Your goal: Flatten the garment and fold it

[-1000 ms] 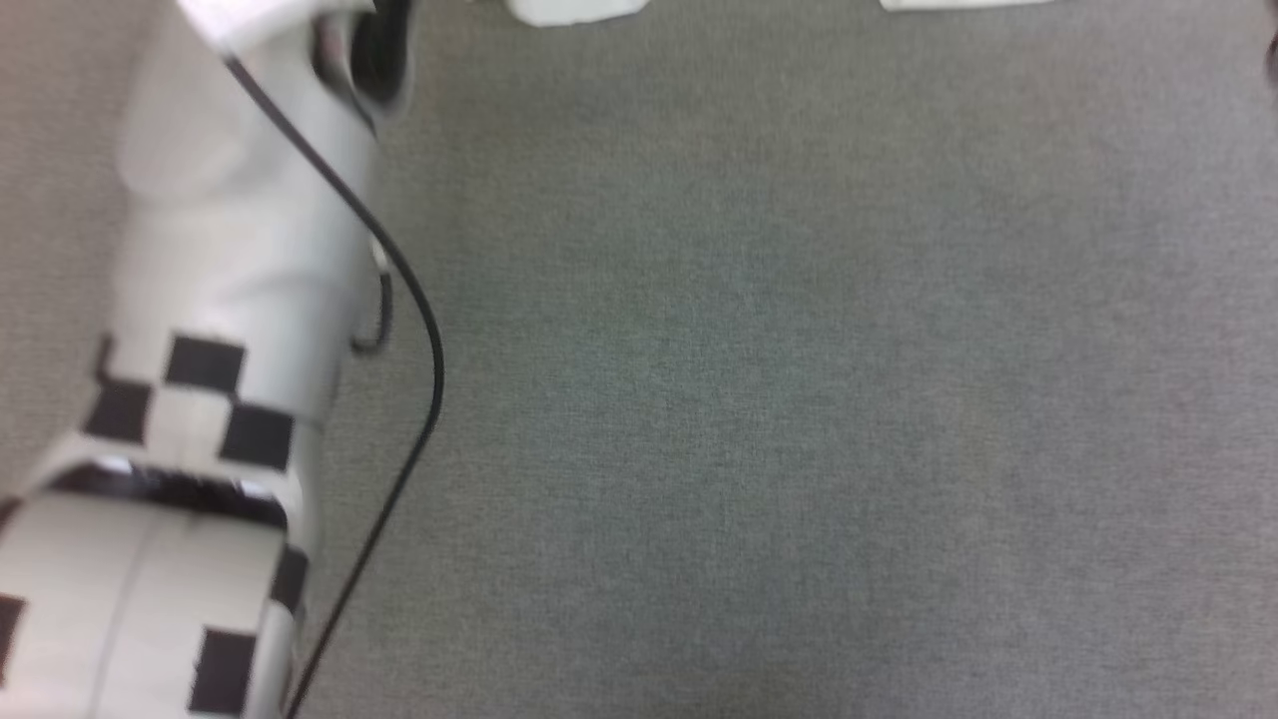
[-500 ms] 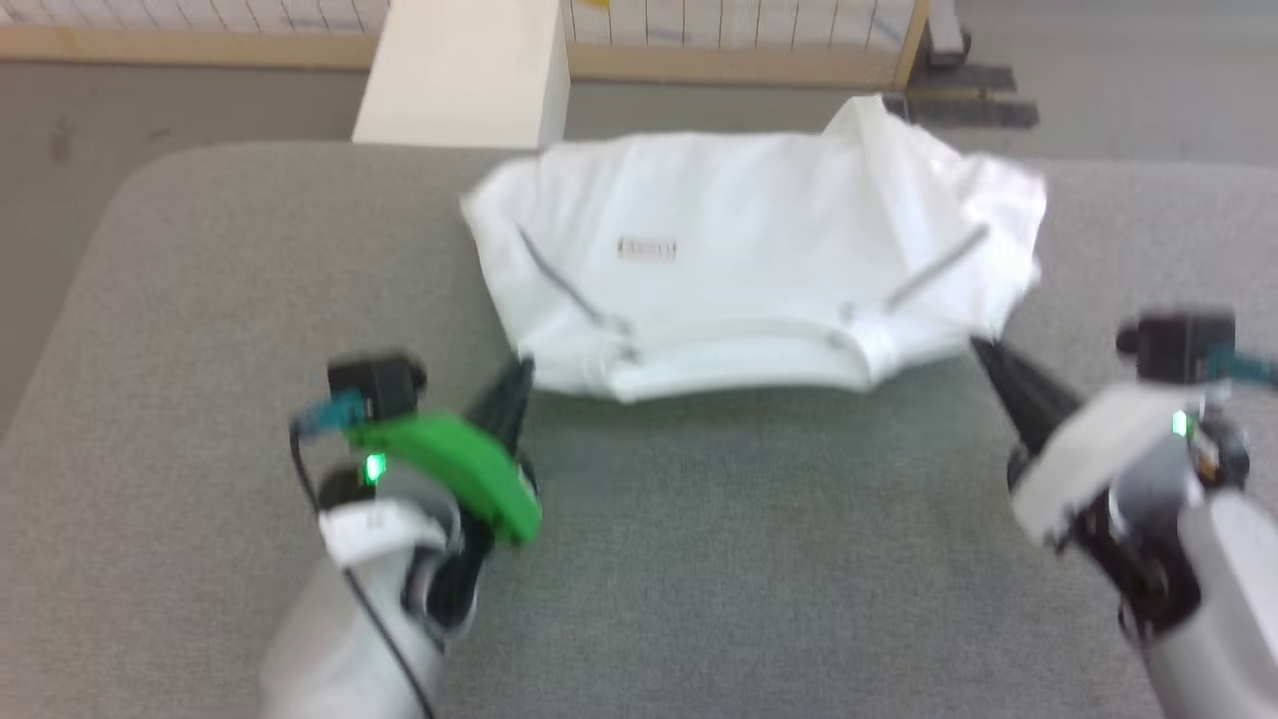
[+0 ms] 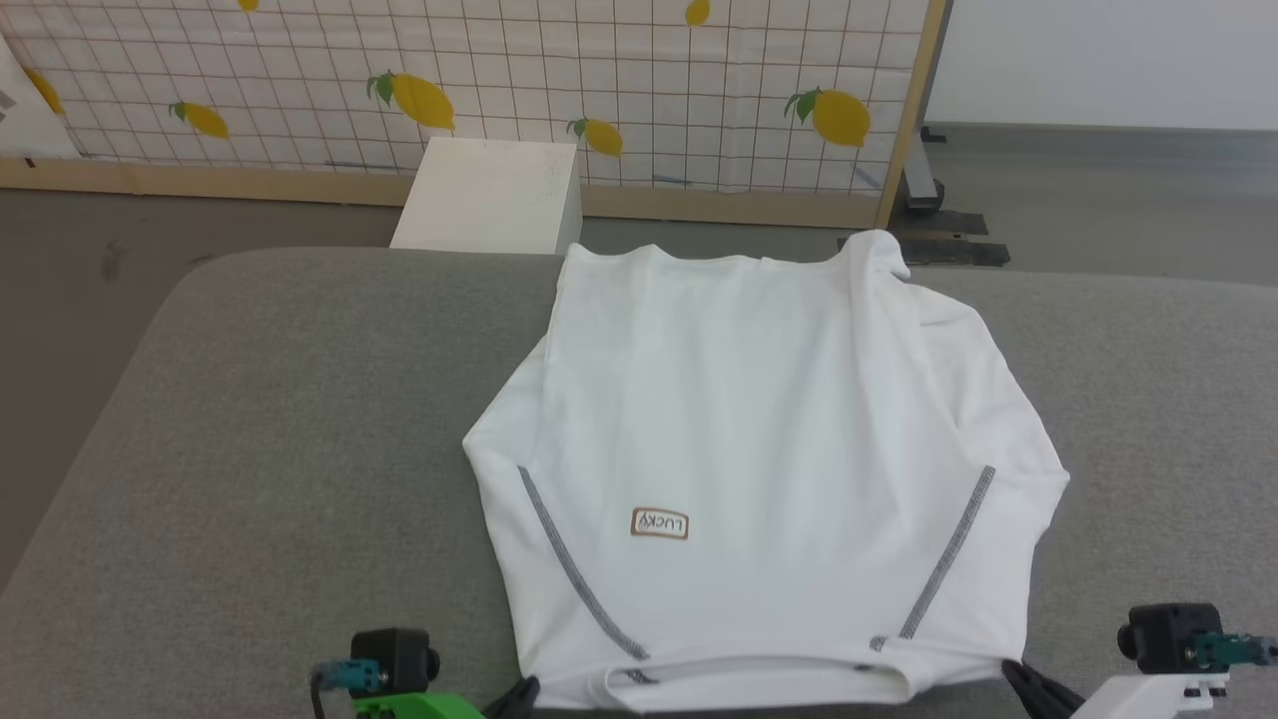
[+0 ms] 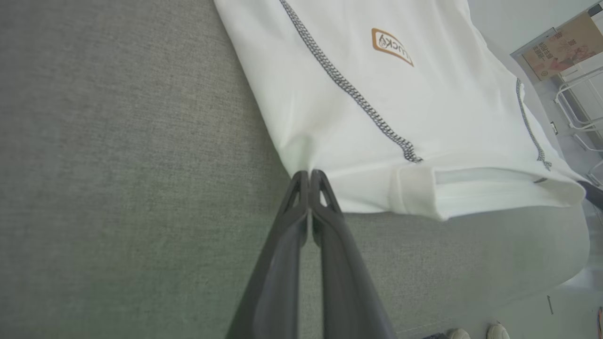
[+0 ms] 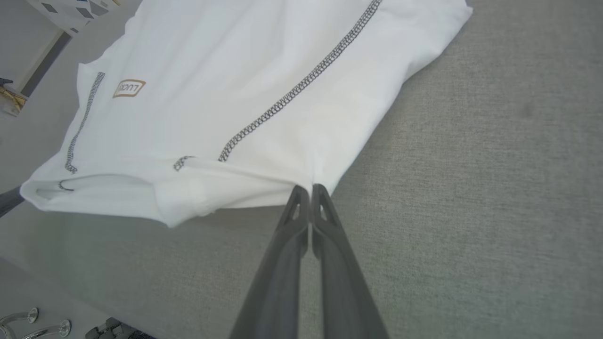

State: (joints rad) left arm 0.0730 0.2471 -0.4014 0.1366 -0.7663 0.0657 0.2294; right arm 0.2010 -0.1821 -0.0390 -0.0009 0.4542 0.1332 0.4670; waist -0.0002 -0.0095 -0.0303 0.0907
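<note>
Left gripper [image 4: 309, 173], left wrist view: you have both fingers pressed together, pinching one near corner of the garment [image 4: 400, 94]. Cloth spreads from the tips toward 1 o'clock. Its folded near edge runs toward 3 o'clock with a shadow beneath. The grey table [image 4: 118, 165] lies bare from 7 to 11 o'clock.

Right gripper [image 5: 309, 187], right wrist view: your fingers are clamped together on the opposite near corner. Cloth spreads toward 10 and 11 o'clock, and the near edge runs to 9 o'clock. Bare table lies from 1 to 5 o'clock.

Head view: the garment lies spread mid-table, largely smooth, with two grey seam lines [image 3: 574, 569] and a small label [image 3: 660, 523] near you.
- Far edge, 12 o'clock: it reaches the table's far rim, and its right corner is bunched upward.
- Side edges: wide bare table at 9 o'clock and at 3 o'clock.
- Near edge, 6 o'clock: it is held taut between your two grippers.
- Beyond the table, 11 o'clock: a white box [image 3: 489, 200] stands before a lemon-print screen [image 3: 499, 80].
</note>
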